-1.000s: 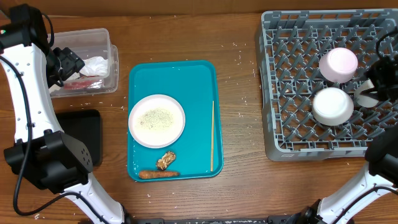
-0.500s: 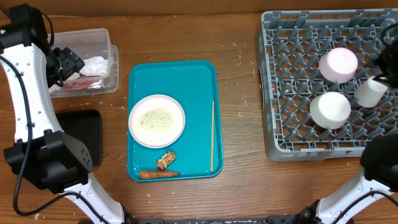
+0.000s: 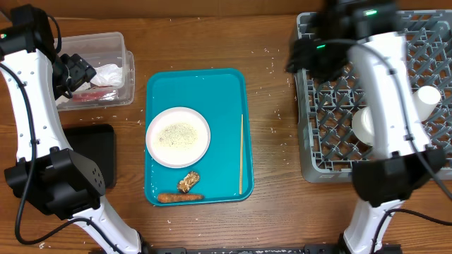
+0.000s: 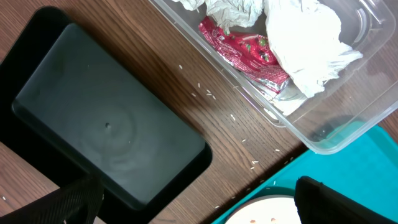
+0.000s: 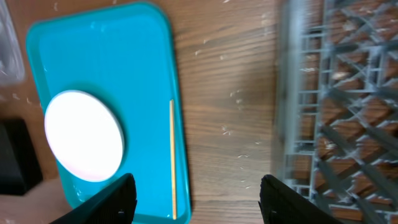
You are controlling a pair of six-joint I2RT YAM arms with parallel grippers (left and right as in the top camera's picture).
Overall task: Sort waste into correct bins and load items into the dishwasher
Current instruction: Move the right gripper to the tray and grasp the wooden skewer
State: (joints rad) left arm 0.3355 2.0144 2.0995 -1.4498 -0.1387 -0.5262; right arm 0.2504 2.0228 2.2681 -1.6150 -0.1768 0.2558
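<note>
My left gripper (image 4: pixel 199 211) hangs open and empty above the black tray (image 4: pixel 106 124), beside the clear tub (image 4: pixel 348 93). That tub holds white tissues (image 4: pixel 305 37) and a red wrapper (image 4: pixel 245 50). Over the table, by the left edge of the grey rack (image 3: pixel 332 152), my right gripper (image 3: pixel 305 55) is open and empty. Under it show the plate (image 5: pixel 84 135) and the wooden stick (image 5: pixel 172 158) on the teal tray (image 5: pixel 106 56). The plate (image 3: pixel 178 136) carries rice. A brown lump (image 3: pixel 188 182) and a carrot (image 3: pixel 180 198) lie near the tray's front. A bowl (image 3: pixel 361 125) and a small cup (image 3: pixel 427 99) sit in the rack.
The black tray (image 3: pixel 92 152) lies left of the teal tray (image 3: pixel 226 92), and the clear tub (image 3: pixel 99 67) is behind it. Loose rice grains dot the wood between tray and rack. My right arm crosses over the rack and hides part of it.
My right arm has swung from the rack's right side to its left edge, leaving the small cup in the rack. Its jaws stand wider. The left arm has not moved.
</note>
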